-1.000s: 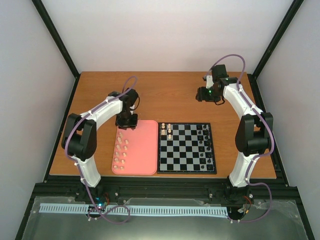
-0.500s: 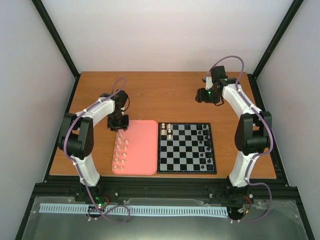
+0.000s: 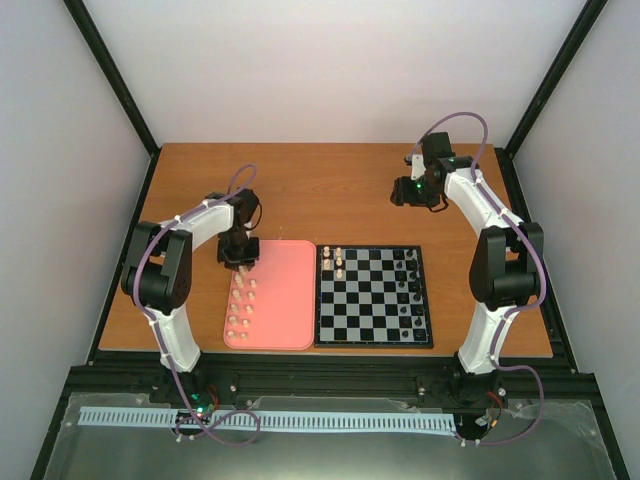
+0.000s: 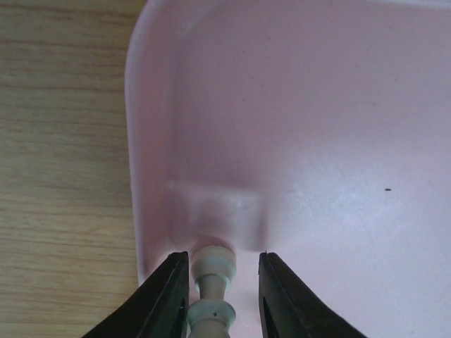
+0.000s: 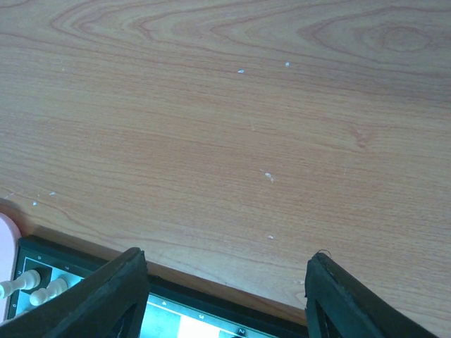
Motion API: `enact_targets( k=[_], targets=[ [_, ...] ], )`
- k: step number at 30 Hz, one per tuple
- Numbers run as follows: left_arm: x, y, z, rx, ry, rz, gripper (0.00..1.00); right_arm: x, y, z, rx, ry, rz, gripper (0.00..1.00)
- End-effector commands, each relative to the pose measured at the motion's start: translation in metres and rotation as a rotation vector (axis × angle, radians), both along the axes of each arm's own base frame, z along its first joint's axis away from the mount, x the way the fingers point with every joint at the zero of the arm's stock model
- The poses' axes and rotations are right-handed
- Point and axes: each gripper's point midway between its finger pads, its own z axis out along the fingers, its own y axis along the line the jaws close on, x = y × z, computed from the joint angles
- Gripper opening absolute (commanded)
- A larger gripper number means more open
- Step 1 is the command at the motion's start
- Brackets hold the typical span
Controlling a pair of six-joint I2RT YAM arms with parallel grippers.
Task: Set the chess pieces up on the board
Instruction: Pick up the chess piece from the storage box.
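The wooden table carries a salmon-pink tray on the left and the board touching its right edge, the two much alike in size. The left arm bends over the tray's far-left corner, and the right arm reaches out over bare wood beyond the board's far edge. The right gripper hangs there well apart from the board, its jaws spread wide with nothing between them. The left gripper is down at the tray's far-left corner, jaws drawn narrow around one upright cream piece; the wrist view shows a slim gap on one side of it, so it is straddled, not clamped. Most of the cream chess pieces stand on the tray in two short columns along its left side, and a few more stand on the board's far-left squares. The black pieces line the board's right side
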Motion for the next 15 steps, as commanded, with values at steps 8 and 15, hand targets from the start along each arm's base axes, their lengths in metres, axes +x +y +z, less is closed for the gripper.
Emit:
enact_targets(
  k=[8,15],
  targets=[
    [0.0099,0.0064,-0.0017,0.020,-0.016,0.005,0.12,0.0042,-0.0058,-0.0011,-0.014,-0.012,-0.011,0.61],
    [0.0114,0.0084,0.0030,0.027,-0.021,-0.007,0.01,0.0082,-0.0071,0.0039,-0.020,-0.025,-0.019,0.62]
  ],
)
